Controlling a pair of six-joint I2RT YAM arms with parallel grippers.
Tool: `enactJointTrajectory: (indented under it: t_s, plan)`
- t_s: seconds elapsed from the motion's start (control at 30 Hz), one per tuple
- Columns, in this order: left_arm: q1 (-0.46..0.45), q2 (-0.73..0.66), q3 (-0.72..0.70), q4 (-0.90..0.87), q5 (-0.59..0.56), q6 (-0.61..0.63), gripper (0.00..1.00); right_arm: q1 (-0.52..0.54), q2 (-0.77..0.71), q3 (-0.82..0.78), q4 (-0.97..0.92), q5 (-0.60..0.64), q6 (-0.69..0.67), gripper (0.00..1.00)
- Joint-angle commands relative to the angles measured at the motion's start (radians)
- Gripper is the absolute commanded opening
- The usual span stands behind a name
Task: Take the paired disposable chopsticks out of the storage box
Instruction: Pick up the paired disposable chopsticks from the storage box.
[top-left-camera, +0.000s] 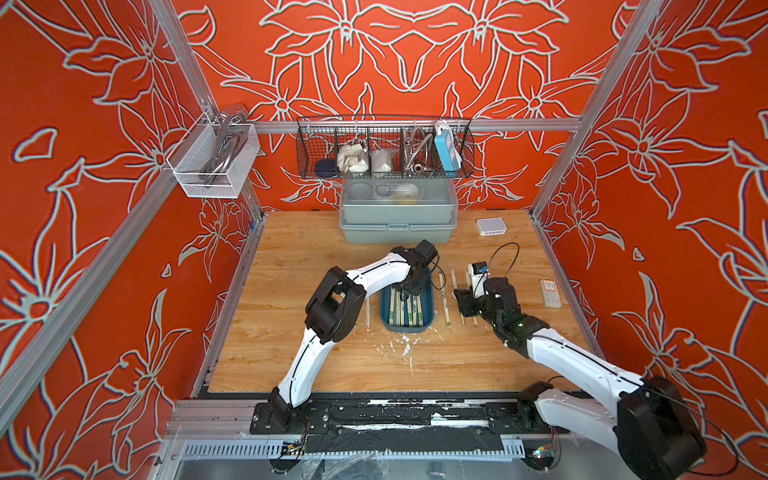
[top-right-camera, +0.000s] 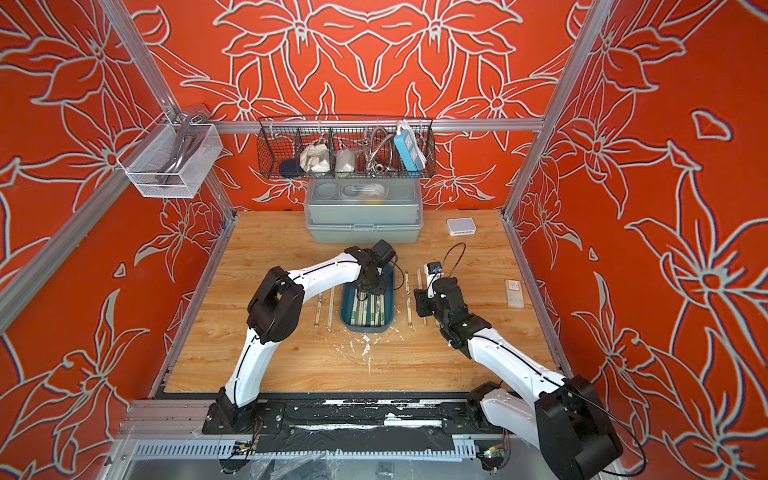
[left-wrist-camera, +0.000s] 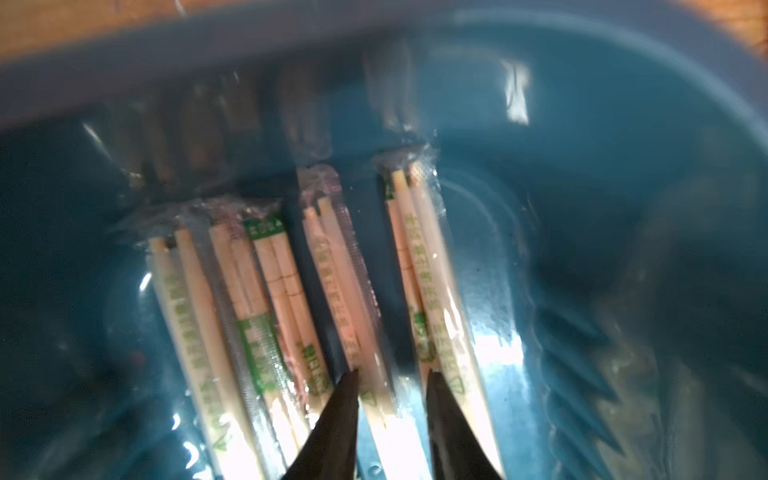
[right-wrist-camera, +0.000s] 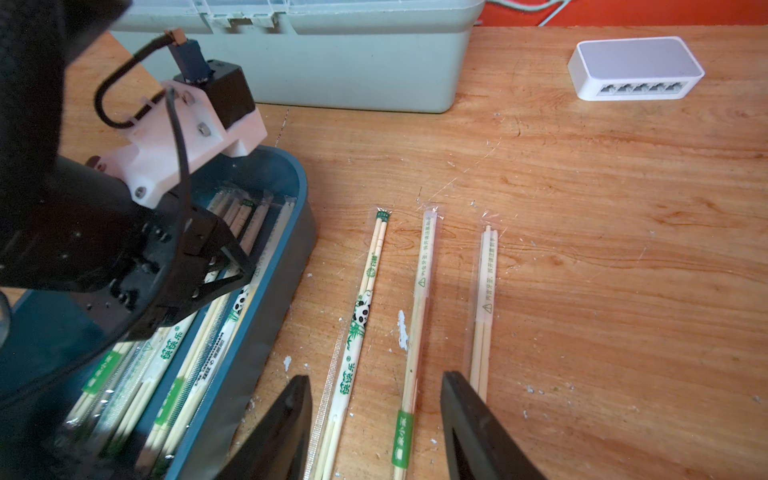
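Chopsticks (top-left-camera: 405, 309): several in blue tray (top-left-camera: 407, 331), several laid out at three and nine o'clock; left gripper (left-wrist-camera: 392, 376) part-open astride one pair, isolating it; right gripper (right-wrist-camera: 376, 378) open, empty, aside at three, giving room.

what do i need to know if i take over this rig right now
Left gripper: jaws open, down in the storage box, tips either side of one wrapped pair, not closed on it.
Right gripper: jaws open, empty, above the pairs lying on the table.
Done: three pairs lie right of the box, two pairs left of it.
Left: several pairs are in the box, to be lifted out.
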Motion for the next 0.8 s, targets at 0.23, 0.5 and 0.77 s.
enactJointTrajectory:
  t_s: [0.23,0.5,0.77]
  plan:
    - [0.011,0.048,0.012,-0.032,-0.014,-0.005,0.29,0.008,0.008,0.037,-0.018,0.019,0.006,0.55]
    - [0.013,0.072,0.017,-0.036,-0.008,0.0,0.22,0.009,0.009,0.038,-0.021,0.027,0.006,0.55]
    - [0.013,0.07,0.006,-0.035,-0.003,-0.007,0.16,0.008,0.017,0.042,-0.024,0.027,0.007,0.55]
